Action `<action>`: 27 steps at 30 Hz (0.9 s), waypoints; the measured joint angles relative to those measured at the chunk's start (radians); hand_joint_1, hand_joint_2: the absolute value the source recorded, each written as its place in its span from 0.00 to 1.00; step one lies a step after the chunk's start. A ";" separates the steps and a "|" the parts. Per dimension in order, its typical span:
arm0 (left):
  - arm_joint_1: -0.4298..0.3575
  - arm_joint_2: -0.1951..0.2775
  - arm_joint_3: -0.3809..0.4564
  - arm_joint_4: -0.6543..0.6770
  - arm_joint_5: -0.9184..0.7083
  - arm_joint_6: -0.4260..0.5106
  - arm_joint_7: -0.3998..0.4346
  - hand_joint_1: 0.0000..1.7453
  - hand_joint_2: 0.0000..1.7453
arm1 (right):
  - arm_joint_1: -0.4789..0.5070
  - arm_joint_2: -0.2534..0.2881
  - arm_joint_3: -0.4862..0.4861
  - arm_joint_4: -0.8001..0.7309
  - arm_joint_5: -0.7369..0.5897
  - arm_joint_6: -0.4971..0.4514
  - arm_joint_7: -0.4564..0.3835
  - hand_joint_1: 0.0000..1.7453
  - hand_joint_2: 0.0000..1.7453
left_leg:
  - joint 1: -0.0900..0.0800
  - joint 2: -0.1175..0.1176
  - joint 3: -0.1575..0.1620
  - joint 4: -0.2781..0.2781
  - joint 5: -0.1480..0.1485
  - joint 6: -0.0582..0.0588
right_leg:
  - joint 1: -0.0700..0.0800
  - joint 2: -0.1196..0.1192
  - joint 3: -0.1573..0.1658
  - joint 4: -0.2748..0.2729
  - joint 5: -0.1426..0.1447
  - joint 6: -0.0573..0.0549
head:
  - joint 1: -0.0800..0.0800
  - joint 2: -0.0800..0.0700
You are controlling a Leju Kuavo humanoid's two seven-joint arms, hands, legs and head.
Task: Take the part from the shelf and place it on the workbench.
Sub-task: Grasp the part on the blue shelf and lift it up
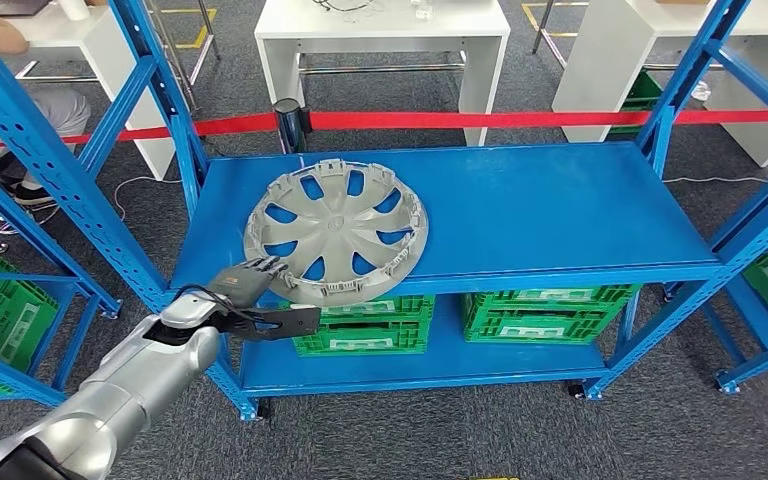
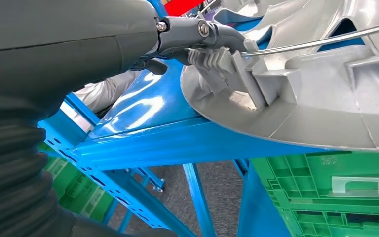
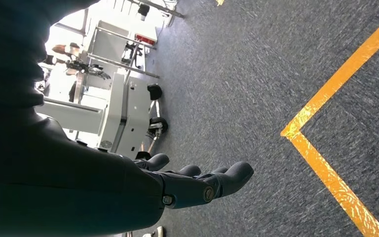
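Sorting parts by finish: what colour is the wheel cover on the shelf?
Plain light grey; the wheel cover shows best in the head view.

Silver arm, dark hands.
Left hand (image 1: pixel 250 290): black cable at wrist, grey ribbed cover, screws; right hand (image 3: pixel 192 185) dark with brass-coloured screws.

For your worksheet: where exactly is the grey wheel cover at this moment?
In the head view the wheel cover lies on the blue shelf's upper deck, at its front left, slightly overhanging the edge, with the left hand at its near rim.
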 joint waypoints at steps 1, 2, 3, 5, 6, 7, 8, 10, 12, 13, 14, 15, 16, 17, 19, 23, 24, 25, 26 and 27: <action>0.000 -0.002 0.000 0.002 0.001 0.002 0.002 0.00 1.00 | 0.000 0.001 0.000 0.000 0.001 0.000 0.002 0.00 1.00 | 0.000 0.000 0.000 0.000 0.000 0.000 | 0.000 0.000 0.000 0.000 0.000 0.000 | 0.000 0.000; 0.000 -0.004 0.000 0.003 0.003 0.004 0.004 0.00 1.00 | 0.001 0.002 0.000 0.000 0.002 0.000 0.004 0.00 1.00 | 0.000 0.000 0.000 0.000 0.000 0.000 | 0.000 0.000 0.000 0.000 0.000 0.000 | 0.000 0.000; 0.000 -0.005 0.000 0.004 0.005 0.007 0.006 0.00 1.00 | 0.001 0.002 0.000 0.000 0.003 0.000 0.005 0.00 1.00 | 0.000 0.000 0.000 0.000 0.000 0.000 | 0.000 0.000 0.000 0.000 0.000 0.000 | 0.000 0.000; 0.000 -0.007 0.000 0.006 0.008 0.014 0.009 0.00 1.00 | 0.001 0.004 0.000 0.000 0.007 0.000 0.007 0.00 1.00 | -0.001 0.000 0.000 0.000 -0.001 0.001 | 0.000 -0.001 0.000 0.000 0.000 0.000 | 0.000 0.000; 0.001 -0.007 0.000 0.007 0.009 0.018 0.009 0.00 1.00 | 0.000 0.005 0.000 0.000 0.008 0.000 0.007 0.00 1.00 | -0.001 0.000 0.000 0.000 -0.001 0.001 | 0.000 -0.001 0.000 0.000 -0.001 0.000 | 0.000 0.000; 0.001 -0.008 0.000 0.008 0.010 0.024 0.009 0.00 1.00 | 0.000 0.006 0.000 0.000 0.011 0.000 0.008 0.00 1.00 | -0.001 0.000 0.000 0.000 -0.001 0.001 | -0.001 -0.001 0.000 0.000 -0.001 0.000 | 0.000 0.000; 0.002 -0.008 0.000 0.009 0.012 0.031 0.008 0.00 1.00 | 0.000 0.006 0.000 0.000 0.013 0.000 0.009 0.00 1.00 | -0.001 0.000 0.000 0.000 -0.001 0.001 | -0.001 -0.001 0.000 0.000 -0.001 0.000 | 0.000 0.000; 0.005 -0.010 0.000 0.011 0.016 0.046 0.002 0.00 1.00 | -0.001 0.007 0.000 0.000 0.018 0.000 0.011 0.00 1.00 | -0.001 0.000 -0.001 0.000 -0.001 0.001 | -0.001 -0.001 0.000 0.000 -0.001 0.000 | 0.000 0.000; 0.006 -0.012 0.001 0.013 0.018 0.054 -0.002 0.00 1.00 | -0.001 0.007 0.000 0.000 0.021 0.000 0.012 0.00 1.00 | -0.001 -0.001 -0.001 0.000 -0.001 0.001 | -0.001 -0.001 -0.001 0.000 -0.001 0.000 | 0.000 0.000; 0.007 -0.013 0.001 0.014 0.019 0.056 -0.003 0.00 1.00 | -0.001 0.008 0.000 0.000 0.022 0.000 0.012 0.00 1.00 | -0.001 -0.001 -0.001 0.000 -0.001 0.001 | -0.001 -0.001 -0.001 0.000 -0.001 0.000 | 0.000 0.000; 0.007 -0.015 0.001 0.015 0.020 0.057 -0.004 0.00 1.00 | -0.001 0.008 0.000 0.000 0.022 0.000 0.012 0.00 1.00 | -0.001 -0.001 -0.001 0.000 -0.001 0.001 | -0.001 -0.002 -0.001 0.000 -0.001 0.000 | 0.000 0.000; 0.007 -0.016 0.002 0.016 0.020 0.058 -0.004 0.00 1.00 | -0.002 0.008 0.000 0.000 0.022 0.000 0.012 0.00 1.00 | -0.001 -0.002 -0.001 0.000 -0.001 0.001 | -0.001 -0.002 -0.001 0.000 -0.001 0.000 | 0.000 0.000; 0.007 -0.017 0.002 0.016 0.020 0.058 -0.004 0.00 1.00 | -0.002 0.008 0.000 0.000 0.022 0.000 0.012 0.00 1.00 | -0.001 -0.002 -0.001 0.000 -0.001 0.002 | -0.001 -0.003 0.000 0.000 -0.001 0.000 | 0.000 0.000; 0.007 -0.018 0.002 0.017 0.020 0.058 -0.004 0.00 1.00 | -0.002 0.008 0.000 0.000 0.023 0.000 0.012 0.00 1.00 | -0.001 -0.002 -0.001 0.000 -0.001 0.002 | -0.001 -0.003 0.000 0.000 -0.002 0.000 | 0.000 0.000; 0.007 -0.021 0.003 0.019 0.020 0.059 -0.004 0.00 1.00 | -0.002 0.008 0.000 0.000 0.025 0.000 0.013 0.00 1.00 | -0.001 -0.003 -0.002 0.000 -0.002 0.002 | -0.001 -0.004 0.000 -0.001 -0.002 0.000 | 0.000 0.000; 0.007 -0.026 0.004 0.020 0.020 0.060 -0.003 0.00 1.00 | -0.002 0.009 0.000 0.000 0.030 0.000 0.013 0.00 1.00 | -0.002 -0.003 -0.002 0.000 -0.002 0.002 | -0.002 -0.004 -0.001 -0.001 -0.002 0.000 | 0.000 0.000; 0.007 -0.026 0.004 0.021 0.020 0.060 -0.003 0.00 1.00 | -0.002 0.009 0.000 0.000 0.030 0.000 0.013 0.00 1.00 | -0.002 -0.003 -0.002 0.000 -0.002 0.002 | -0.002 -0.004 -0.001 -0.001 -0.002 0.000 | 0.000 0.000; 0.007 -0.027 0.004 0.021 0.020 0.061 -0.003 0.00 1.00 | -0.002 0.009 0.000 0.000 0.030 0.000 0.013 0.00 1.00 | -0.002 -0.003 -0.002 0.000 -0.002 0.002 | -0.002 -0.004 -0.001 -0.001 -0.002 0.000 | 0.000 0.000; 0.007 -0.027 0.004 0.021 0.020 0.061 -0.003 0.00 1.00 | -0.002 0.009 0.000 0.000 0.030 0.000 0.013 0.00 1.00 | -0.002 -0.003 -0.002 0.000 -0.002 0.002 | -0.002 -0.004 -0.001 -0.001 -0.002 0.000 | 0.000 0.000; 0.007 -0.028 0.004 0.021 0.020 0.061 -0.003 0.00 1.00 | -0.002 0.009 0.000 0.000 0.031 0.000 0.013 0.00 1.00 | -0.002 -0.003 -0.002 0.000 -0.002 0.002 | -0.002 -0.004 -0.001 -0.001 -0.002 0.000 | 0.000 0.000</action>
